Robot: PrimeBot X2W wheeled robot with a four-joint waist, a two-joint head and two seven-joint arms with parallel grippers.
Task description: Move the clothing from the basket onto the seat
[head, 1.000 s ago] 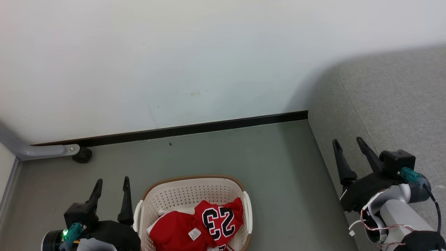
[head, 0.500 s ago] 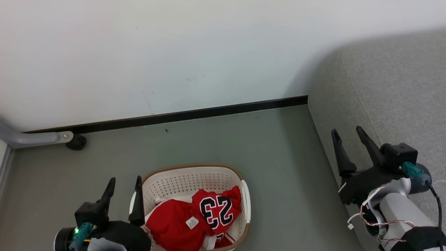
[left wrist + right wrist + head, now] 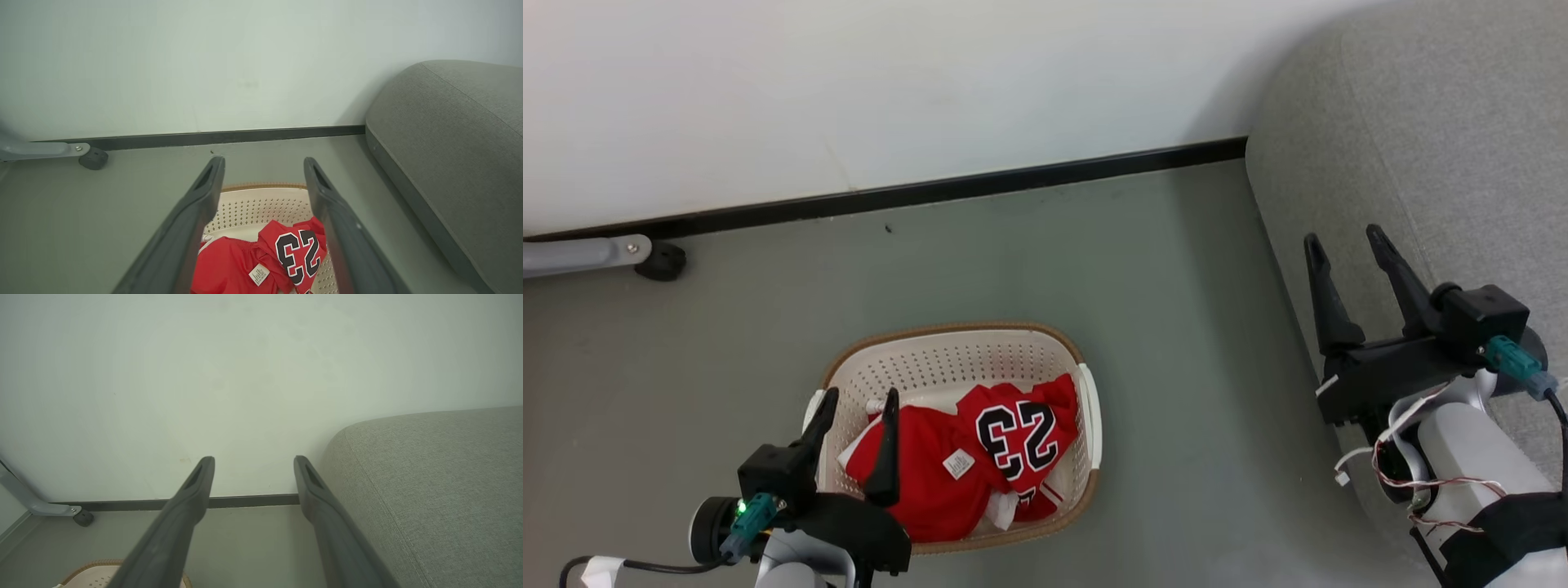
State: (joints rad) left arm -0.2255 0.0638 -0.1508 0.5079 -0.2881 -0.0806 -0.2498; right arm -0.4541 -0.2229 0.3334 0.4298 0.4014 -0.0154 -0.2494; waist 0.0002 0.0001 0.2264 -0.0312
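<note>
Step in hand: reach for the first pick, nothing lifted yet.

Soft red sports jersey [image 3: 1013, 429] with a black "23", a plain red fabric piece [image 3: 931, 498] with a white tag, and a scrap of white cloth [image 3: 999, 513] all lie heaped in the cream-white perforated plastic basket [image 3: 947, 363] with the brown woven-look rim. It stands on the grey-green floor [image 3: 1135, 269], out from the black skirting, near the big light grey fabric sofa [image 3: 1437, 139] but apart from it. No garment on the part of the sofa I can see.

Left claw [image 3: 860, 396]: wide open, empty, fingers over the basket's near-left rim and the red piece. Can't tell whether a tip touches cloth.

Right claw [image 3: 1343, 235]: wide open, empty, over the sofa's basket-side edge.

Next move, my read: tip the left claw down into the heap, straddle a raised fold, close on it, lift until the hem clears the rim, then swing across to the sofa.

Watch for: the pieces overlap, so one pinch may drag two. A fingertip catching the rim could tip that light basket.
</note>
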